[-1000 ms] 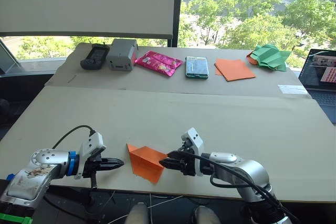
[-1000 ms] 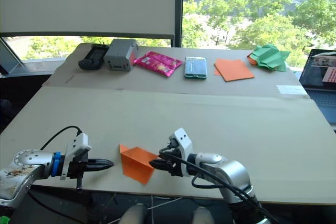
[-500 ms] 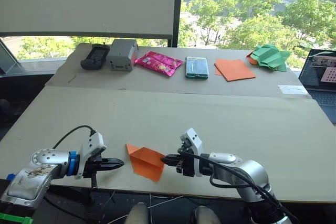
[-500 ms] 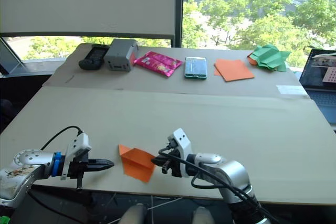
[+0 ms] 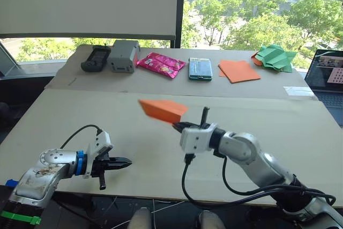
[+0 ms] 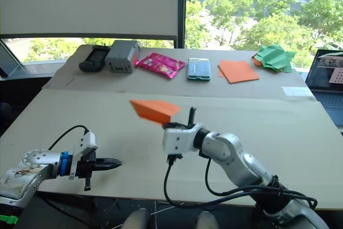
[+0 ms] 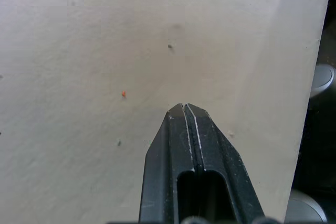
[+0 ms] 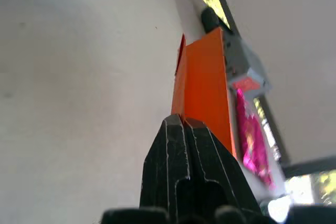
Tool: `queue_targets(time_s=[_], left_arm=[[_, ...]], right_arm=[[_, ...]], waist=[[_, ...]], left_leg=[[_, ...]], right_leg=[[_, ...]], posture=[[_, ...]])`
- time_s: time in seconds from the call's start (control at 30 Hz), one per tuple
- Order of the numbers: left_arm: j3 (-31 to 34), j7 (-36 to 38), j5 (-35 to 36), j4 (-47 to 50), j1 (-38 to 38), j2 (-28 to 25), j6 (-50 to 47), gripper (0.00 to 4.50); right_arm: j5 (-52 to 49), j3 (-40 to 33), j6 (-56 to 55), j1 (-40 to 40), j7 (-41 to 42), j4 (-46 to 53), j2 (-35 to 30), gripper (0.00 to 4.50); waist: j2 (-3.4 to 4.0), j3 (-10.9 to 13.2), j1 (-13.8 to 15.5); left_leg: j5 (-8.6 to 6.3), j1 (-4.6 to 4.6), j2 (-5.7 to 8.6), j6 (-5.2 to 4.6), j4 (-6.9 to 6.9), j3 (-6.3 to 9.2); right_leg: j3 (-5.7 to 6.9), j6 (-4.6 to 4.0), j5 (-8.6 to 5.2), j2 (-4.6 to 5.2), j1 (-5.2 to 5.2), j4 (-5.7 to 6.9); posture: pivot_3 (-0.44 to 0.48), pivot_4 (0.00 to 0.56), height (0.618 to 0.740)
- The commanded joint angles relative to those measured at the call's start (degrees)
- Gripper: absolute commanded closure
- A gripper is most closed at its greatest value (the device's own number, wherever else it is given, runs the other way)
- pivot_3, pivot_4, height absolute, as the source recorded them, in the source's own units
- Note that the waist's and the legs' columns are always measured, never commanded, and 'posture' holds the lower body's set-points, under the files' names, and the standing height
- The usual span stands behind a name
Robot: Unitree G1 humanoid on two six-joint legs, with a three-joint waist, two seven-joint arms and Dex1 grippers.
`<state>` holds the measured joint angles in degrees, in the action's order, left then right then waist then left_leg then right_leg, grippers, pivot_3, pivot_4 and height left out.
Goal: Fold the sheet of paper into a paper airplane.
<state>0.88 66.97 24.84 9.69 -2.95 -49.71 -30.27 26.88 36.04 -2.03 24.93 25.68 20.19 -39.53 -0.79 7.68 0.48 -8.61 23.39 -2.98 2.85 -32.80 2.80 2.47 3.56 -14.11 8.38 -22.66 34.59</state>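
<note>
The table point(image 5: 300, 132) is seen as two pale boards, the far one carrying a row of items: a black device point(image 5: 95, 57), a grey box point(image 5: 125, 55), a pink packet point(image 5: 161, 64), a phone point(image 5: 200, 68), a flat orange sheet point(image 5: 238, 71) and green crumpled paper point(image 5: 275, 58). A laptop point(image 5: 329, 72) is seen at the far right edge.

The right gripper point(image 5: 177, 125) is raised over the middle of the near board, and its fingers are clamped on the rear corner of the plane point(image 5: 163, 109). The plane is held well clear of the table, roughly level, with its point directed toward the robot's left. In the right wrist view the folded orange layers are seen running straight out from the closed fingertips point(image 8: 184, 125).

The left gripper point(image 5: 126, 162) is kept low near the front left edge, its fingers pressed together on nothing, well apart from the plane. Bare board is seen beneath it in the left wrist view.

The folding is judged to be essentially done, and the step in hand looks like lifting or presenting the finished shape. What is called for next is probably a gentle set-down or a release, made without crushing the thin flaps; if a crease is to be sharpened, the left gripper would have to be brought across to the plane.
</note>
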Motion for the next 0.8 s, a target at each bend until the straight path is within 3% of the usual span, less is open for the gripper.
queue_targets(time_s=[0.03,0.2,0.33,0.6,0.8], left_arm=[[0.2,0.1,0.4,0.2,-0.9,0.0,-0.1,4.50],[0.2,0.4,0.6,0.4,-0.9,-0.3,-0.2,4.50],[0.3,0.2,0.8,0.8,-0.7,-0.2,-0.4,4.50],[0.3,-0.3,1.1,1.5,-0.7,0.5,-0.9,4.50],[-0.1,-0.4,0.7,0.9,-1.4,1.2,-0.6,4.50]], right_arm=[[18.6,4.2,-13.3,1.3,-9.2,-7.3,-3.0,4.43],[25.6,4.7,-19.3,0.6,-12.6,-17.0,-3.6,4.43],[24.7,3.7,-22.5,0.1,-11.1,-18.8,-3.1,4.43],[16.7,-1.3,-26.5,-4.2,-5.5,-15.5,-4.3,1.86],[0.0,-9.2,-23.1,-6.4,1.7,-8.2,-2.7,1.86]], waist=[[-0.01,0.0,0.0],[-0.11,0.1,-0.2],[-0.21,0.0,-0.1],[-0.27,0.0,0.2],[-0.27,0.0,0.1]], left_leg=[[0.00,-0.05,0.01,0.00,-0.01,-0.02],[0.00,-0.11,0.00,0.01,-0.02,-0.04],[-0.01,-0.30,-0.01,0.02,-0.05,-0.02],[0.03,-0.23,0.01,-0.03,-0.12,-0.03],[0.16,-0.26,0.00,-0.25,-0.10,-0.02]], right_leg=[[-0.01,0.00,0.00,0.00,0.06,-0.01],[-0.03,0.00,0.00,0.01,0.16,-0.02],[-0.04,0.00,-0.01,0.01,0.42,-0.03],[-0.07,0.00,-0.01,0.01,0.49,0.07],[-0.07,-0.01,-0.01,0.00,0.48,0.37]], posture=[[0.000,0.150,0.702],[0.000,0.150,0.702],[0.000,0.150,0.702],[0.000,0.150,0.702],[0.000,0.150,0.702]])
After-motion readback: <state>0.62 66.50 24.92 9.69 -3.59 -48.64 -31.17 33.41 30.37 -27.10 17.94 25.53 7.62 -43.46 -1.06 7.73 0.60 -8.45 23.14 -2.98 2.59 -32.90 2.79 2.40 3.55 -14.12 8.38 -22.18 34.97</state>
